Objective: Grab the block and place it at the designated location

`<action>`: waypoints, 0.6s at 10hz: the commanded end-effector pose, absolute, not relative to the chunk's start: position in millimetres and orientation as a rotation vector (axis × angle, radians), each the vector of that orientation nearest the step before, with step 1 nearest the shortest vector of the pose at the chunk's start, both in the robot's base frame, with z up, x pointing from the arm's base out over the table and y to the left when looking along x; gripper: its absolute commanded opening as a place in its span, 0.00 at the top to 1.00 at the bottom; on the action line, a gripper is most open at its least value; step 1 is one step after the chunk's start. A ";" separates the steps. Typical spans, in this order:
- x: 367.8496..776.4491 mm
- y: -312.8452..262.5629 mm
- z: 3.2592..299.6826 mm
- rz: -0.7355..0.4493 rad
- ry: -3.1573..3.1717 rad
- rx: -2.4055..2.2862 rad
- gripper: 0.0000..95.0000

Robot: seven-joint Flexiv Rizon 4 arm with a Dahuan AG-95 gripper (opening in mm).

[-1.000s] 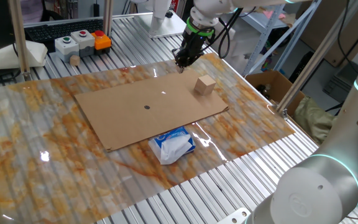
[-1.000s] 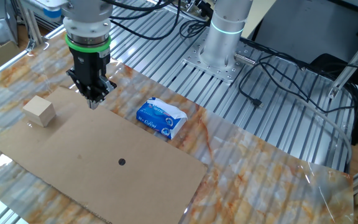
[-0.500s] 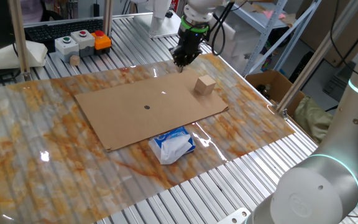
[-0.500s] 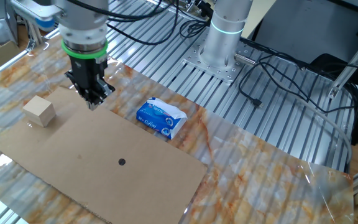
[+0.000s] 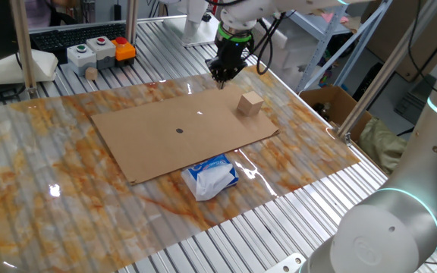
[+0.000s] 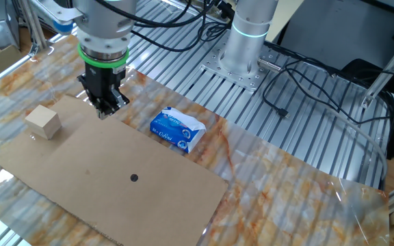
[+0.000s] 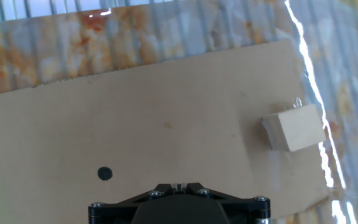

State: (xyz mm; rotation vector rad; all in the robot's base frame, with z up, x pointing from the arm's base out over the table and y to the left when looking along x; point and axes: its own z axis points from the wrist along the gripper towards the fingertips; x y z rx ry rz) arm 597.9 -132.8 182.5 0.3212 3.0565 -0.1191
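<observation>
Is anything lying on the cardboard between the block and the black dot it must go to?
Nothing visible: bare cardboard sheet separates the block from the black dot. The tissue packet lies off the sheet's edge.

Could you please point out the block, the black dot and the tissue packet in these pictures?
block (image 5: 250, 104), one fixed view, on its front face.
black dot (image 6: 134, 178), the other fixed view, on its centre.
tissue packet (image 6: 176, 128), the other fixed view, on its blue top.
</observation>
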 end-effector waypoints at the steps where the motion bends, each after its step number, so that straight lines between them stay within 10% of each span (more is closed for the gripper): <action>1: 597.9 -132.7 182.4 0.024 3.125 0.212 1.00; 6: 597.9 -132.7 182.4 0.021 3.110 0.286 1.00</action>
